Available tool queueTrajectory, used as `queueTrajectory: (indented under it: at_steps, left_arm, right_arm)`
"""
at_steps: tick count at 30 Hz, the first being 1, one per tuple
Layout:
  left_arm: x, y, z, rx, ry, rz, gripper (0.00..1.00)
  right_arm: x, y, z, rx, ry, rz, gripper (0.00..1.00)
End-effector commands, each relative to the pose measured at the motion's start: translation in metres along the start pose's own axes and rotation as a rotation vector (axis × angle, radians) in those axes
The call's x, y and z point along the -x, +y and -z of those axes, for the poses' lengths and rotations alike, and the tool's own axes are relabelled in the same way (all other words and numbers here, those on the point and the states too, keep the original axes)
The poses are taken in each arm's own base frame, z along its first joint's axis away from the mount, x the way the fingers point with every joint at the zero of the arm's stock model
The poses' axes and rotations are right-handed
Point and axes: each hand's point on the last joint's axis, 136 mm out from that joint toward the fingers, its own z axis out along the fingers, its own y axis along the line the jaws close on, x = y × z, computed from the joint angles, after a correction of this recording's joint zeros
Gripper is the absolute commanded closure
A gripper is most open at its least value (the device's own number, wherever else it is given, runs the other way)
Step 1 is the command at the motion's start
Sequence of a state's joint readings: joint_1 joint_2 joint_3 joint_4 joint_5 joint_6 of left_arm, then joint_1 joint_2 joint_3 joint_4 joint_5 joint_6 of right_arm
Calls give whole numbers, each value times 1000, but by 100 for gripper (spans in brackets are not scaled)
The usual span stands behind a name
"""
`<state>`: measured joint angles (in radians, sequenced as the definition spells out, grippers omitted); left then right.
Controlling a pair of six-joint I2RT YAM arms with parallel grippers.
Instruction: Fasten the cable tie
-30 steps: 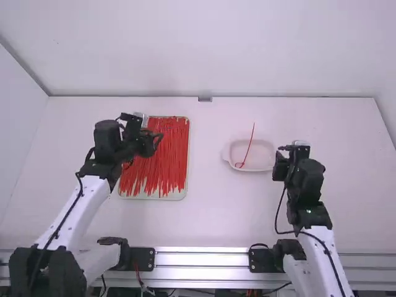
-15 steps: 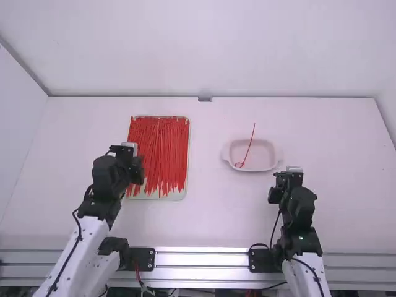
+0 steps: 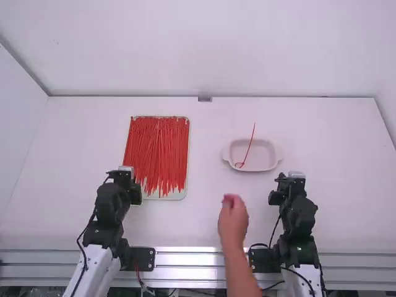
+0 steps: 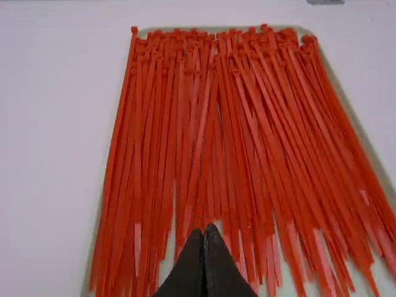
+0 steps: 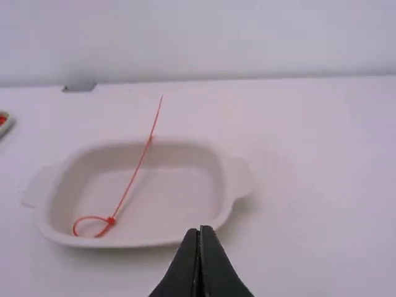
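White table (image 3: pixel 322 136), looped tie (image 5: pixel 132 176) in the dish (image 5: pixel 236 178) ahead and to the left of right jaws; both pairs pinched closed, empty.

Smooth plastic on matt white, edged with bare metal.
The loose cable ties (image 4: pixel 235 154) are smooth orange-red plastic with a faint sheen, on a pale matt tray (image 3: pixel 179 195). The looped cable tie (image 5: pixel 133 179) is the same plastic and lies in a smooth, matt off-white dish (image 5: pixel 235 179) that looks like plastic. The table (image 3: pixel 74 136) is smooth matt white. The left gripper (image 4: pixel 204 232) and the right gripper (image 5: pixel 200 230) are matt black. The rail (image 3: pixel 198 255) is brushed metal.
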<state>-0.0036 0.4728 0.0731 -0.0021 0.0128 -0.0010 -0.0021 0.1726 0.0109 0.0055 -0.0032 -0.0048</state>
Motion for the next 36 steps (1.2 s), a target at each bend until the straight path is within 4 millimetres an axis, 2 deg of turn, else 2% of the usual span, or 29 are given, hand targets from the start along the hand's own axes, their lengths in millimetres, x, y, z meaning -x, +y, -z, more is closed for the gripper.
queueTrajectory:
  at_steps: [1, 3, 14, 28, 36]
  left_arm:
    - [-12, 3, -1, 16, -1, 1, 100]
    - [-18, 3, -1, 16, -6, 1, 100]
    - [17, 3, 11, 16, -170, -1, 100]
    - [51, 3, 30, 16, -339, -2, 100]
    - [63, 3, 39, 16, -402, -2, 100]
  right_arm:
    - [2, 0, 1, -1, -21, -4, 100]
    - [7, 0, 3, -1, -44, -4, 100]
    - [31, 0, 12, -2, -156, -2, 100]
    - [31, 0, 12, -2, -156, -2, 100]
    - [31, 0, 12, -2, -156, -2, 100]
